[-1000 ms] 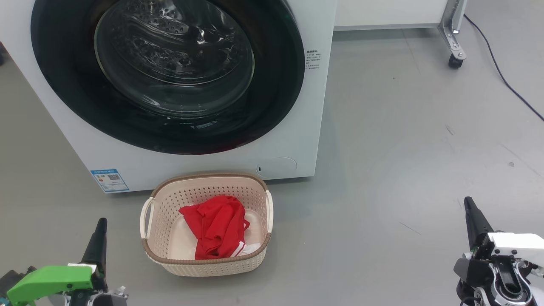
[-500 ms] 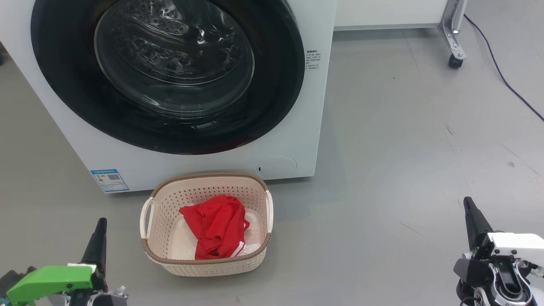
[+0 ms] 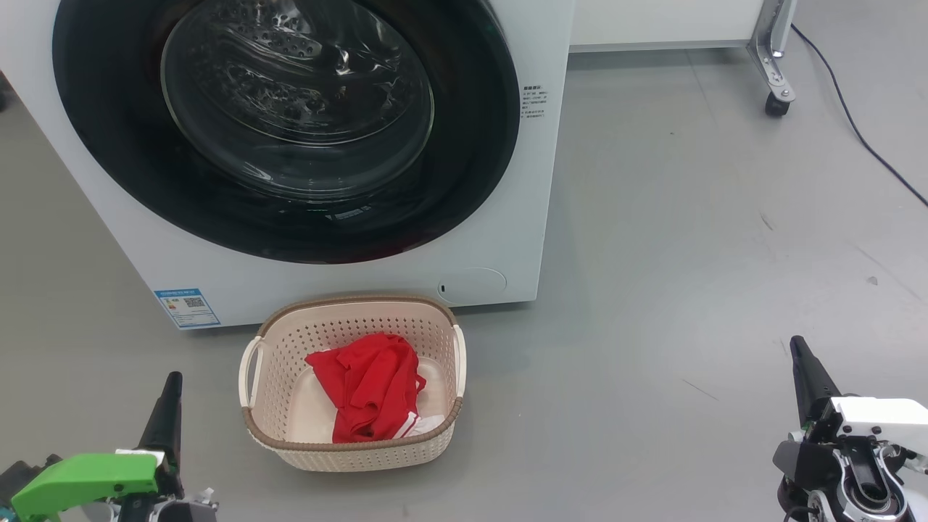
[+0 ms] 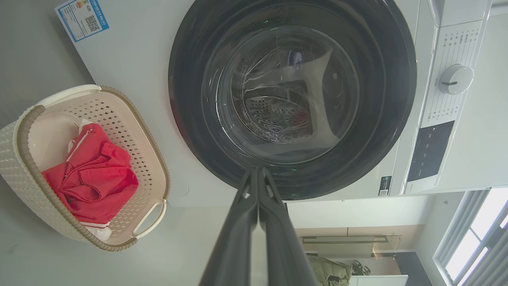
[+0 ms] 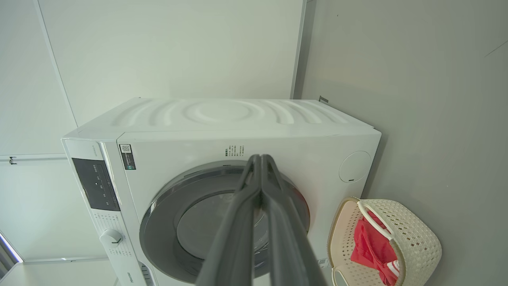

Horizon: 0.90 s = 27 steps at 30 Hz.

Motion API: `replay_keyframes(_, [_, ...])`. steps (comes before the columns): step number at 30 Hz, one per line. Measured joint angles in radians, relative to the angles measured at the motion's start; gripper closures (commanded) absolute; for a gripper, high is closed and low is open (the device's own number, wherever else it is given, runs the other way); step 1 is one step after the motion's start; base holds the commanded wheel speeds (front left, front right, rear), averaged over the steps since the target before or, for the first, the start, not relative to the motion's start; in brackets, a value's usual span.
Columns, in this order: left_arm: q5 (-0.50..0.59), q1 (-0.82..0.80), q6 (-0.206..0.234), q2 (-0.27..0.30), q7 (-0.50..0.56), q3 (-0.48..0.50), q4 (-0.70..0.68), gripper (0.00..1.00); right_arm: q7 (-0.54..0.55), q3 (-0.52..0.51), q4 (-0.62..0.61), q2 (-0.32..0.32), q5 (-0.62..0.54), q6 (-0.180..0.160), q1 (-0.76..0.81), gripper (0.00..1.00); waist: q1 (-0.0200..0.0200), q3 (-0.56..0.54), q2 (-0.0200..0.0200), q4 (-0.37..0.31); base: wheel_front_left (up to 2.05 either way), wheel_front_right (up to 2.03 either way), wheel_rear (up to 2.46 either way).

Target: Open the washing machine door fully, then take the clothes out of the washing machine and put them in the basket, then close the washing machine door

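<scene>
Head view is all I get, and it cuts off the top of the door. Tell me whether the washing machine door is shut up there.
Observer: The left wrist view takes in the upper part of the washing machine door. Its black rim lies flat on the white front of the washing machine, with no gap that I can see.
Operator: Now check the pincers. I get one dark tip each.
Observer: The left pincer has its two fingers pressed together, with nothing between them.
Operator: Report the right one.
Observer: The right pincer is shut and empty too, as its own wrist view shows.
</scene>
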Motion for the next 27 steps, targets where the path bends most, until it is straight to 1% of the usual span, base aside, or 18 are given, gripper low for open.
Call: replay_keyframes(27, [0.000,0.000,0.000,-0.002,0.000,0.001,0.000,1.00,0.001,-0.002,0.000,0.001,0.000,0.000,0.000,1.00,0.0000,0.000,0.0000,0.000,0.00,0.00,0.00])
